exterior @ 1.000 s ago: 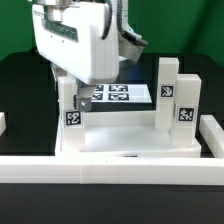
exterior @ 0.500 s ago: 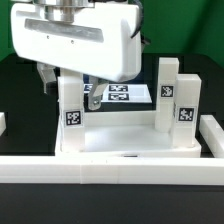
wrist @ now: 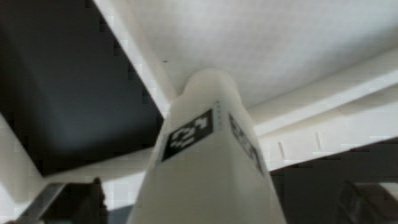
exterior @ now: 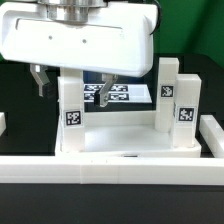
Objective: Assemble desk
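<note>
Black table (exterior: 20, 110) carries the desk top (exterior: 125, 140) with legs (exterior: 70, 100) standing in its corners; my pincer (exterior: 70, 82) hangs spread wide, empty, around one leg.

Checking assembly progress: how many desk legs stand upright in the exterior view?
3. One leg at the exterior view's left, below the end effector; two legs at the right. A fourth may be hidden behind the arm.

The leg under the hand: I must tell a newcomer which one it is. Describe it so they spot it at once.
Find the white tabletop in front of the marker board. Three tagged legs stand on it; this leg rises alone on the exterior view's left, directly beneath the open hand, while the other two stand together on the right.
</note>
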`<state>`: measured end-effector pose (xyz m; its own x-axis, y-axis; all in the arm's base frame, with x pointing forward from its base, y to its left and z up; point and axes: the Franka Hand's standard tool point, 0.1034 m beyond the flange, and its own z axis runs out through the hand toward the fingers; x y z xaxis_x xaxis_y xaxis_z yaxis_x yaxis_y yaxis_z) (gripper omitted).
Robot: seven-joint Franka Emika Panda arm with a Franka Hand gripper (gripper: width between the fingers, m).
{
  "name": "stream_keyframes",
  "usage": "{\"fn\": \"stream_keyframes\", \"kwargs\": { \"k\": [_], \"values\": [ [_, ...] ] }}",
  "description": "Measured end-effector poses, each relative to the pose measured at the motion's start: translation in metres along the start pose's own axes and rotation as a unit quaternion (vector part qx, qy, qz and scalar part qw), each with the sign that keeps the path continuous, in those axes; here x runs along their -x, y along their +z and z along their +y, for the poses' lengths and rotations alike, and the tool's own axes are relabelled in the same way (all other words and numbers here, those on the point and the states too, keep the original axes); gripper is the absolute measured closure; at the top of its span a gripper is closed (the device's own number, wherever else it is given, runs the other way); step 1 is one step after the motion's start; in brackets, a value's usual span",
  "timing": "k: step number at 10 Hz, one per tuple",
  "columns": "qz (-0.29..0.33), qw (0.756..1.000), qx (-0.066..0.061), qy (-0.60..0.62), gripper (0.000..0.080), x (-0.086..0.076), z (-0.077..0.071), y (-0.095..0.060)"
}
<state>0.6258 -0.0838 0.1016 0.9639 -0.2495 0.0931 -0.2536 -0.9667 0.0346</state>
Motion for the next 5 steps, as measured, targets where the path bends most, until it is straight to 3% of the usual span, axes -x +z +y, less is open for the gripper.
{"fn": "stream_keyframes", "kwargs": {
  "k": [5],
  "values": [
    [0.004, 0.991, 0.008, -0.136, 0.0151, -0.0012, 0.0008, 0.0001]
  ]
}}
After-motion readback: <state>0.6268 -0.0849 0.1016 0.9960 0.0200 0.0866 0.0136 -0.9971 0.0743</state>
